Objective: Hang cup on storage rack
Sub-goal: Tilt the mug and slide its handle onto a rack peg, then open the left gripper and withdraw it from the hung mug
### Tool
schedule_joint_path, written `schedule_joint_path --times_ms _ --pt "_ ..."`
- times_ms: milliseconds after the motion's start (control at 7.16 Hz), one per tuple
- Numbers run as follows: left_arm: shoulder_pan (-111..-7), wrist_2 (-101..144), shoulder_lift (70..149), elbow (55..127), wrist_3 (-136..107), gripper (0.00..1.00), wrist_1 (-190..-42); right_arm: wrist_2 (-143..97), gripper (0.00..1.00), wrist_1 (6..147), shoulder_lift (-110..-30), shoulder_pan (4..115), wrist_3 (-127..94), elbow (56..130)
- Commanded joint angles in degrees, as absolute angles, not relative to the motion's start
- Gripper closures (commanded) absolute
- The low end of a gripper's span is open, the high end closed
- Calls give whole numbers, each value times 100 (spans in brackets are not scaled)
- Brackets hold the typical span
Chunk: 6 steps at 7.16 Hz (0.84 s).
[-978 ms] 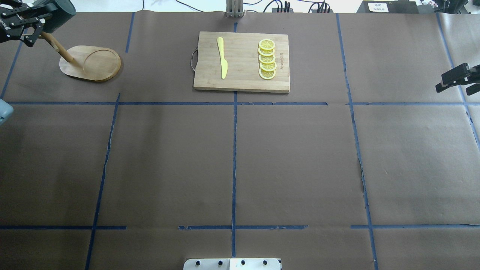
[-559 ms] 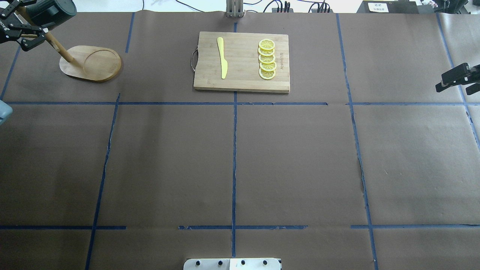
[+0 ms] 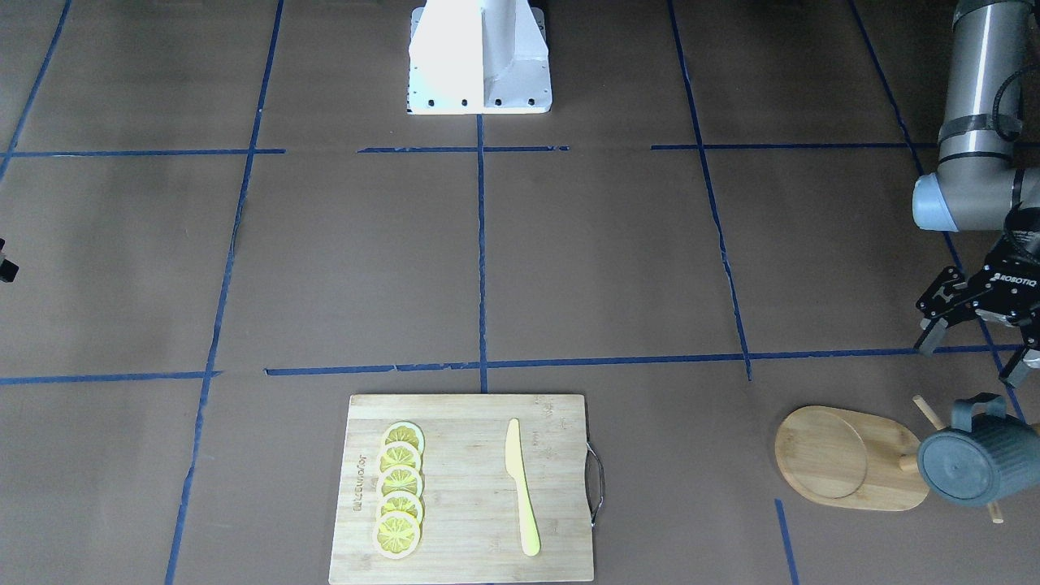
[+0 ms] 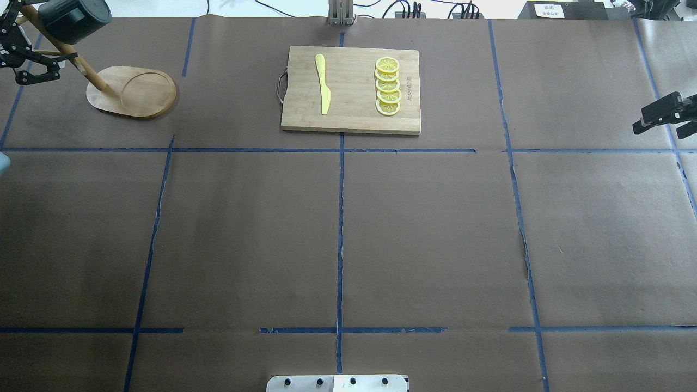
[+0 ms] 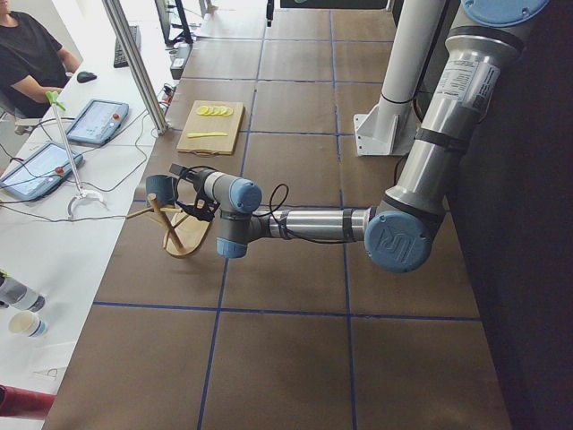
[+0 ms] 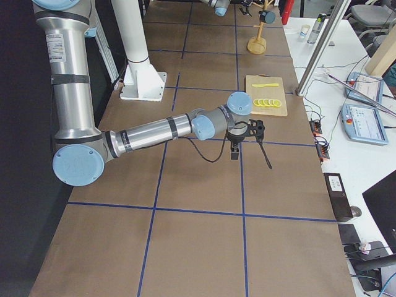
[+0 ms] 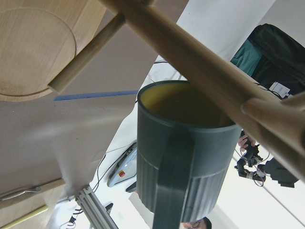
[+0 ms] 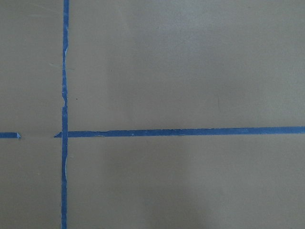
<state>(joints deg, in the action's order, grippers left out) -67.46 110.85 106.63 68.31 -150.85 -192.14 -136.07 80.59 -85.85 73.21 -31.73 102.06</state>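
Note:
The dark teal-grey cup [image 4: 73,19] hangs by its handle on a peg of the bamboo storage rack [image 4: 133,92] at the far left of the table. It also shows in the front view [image 3: 975,463], beside the rack's oval base [image 3: 841,459]. The left wrist view looks across at the cup [image 7: 186,152], its yellow inside and the rack's post [image 7: 200,67]. My left gripper [image 4: 24,57] is open and empty, clear of the cup on the robot's side; it also shows in the front view [image 3: 968,359]. My right gripper [image 4: 667,117] is open and empty at the far right edge.
A rectangular bamboo cutting board [image 4: 354,117] lies at the back centre with a yellow knife [image 4: 324,84] and several lemon slices [image 4: 387,86]. Blue tape lines cross the brown table cover. The robot's base [image 3: 479,57] stands at the near edge.
My left gripper has drawn back from the cup toward the robot, fingers spread. The cup stays hanging on the rack. The right arm has not moved.

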Motion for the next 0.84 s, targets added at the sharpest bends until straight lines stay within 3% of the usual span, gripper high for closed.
schedule_joint_path --times_ms 0,279,698 --pt "-6741 11118 10198 7119 -12260 0 -19187 -13597 0 8060 -8578 7321 -3164 10204" --pt "-6733 11092 9705 7067 -9556 0 -19020 -13614 0 8060 -8569 7321 -3121 10222" --pt "-7064 11030 9282 7084 -5628 0 -17337 -13606 0 8095 -8639 7418 -2771 10169"
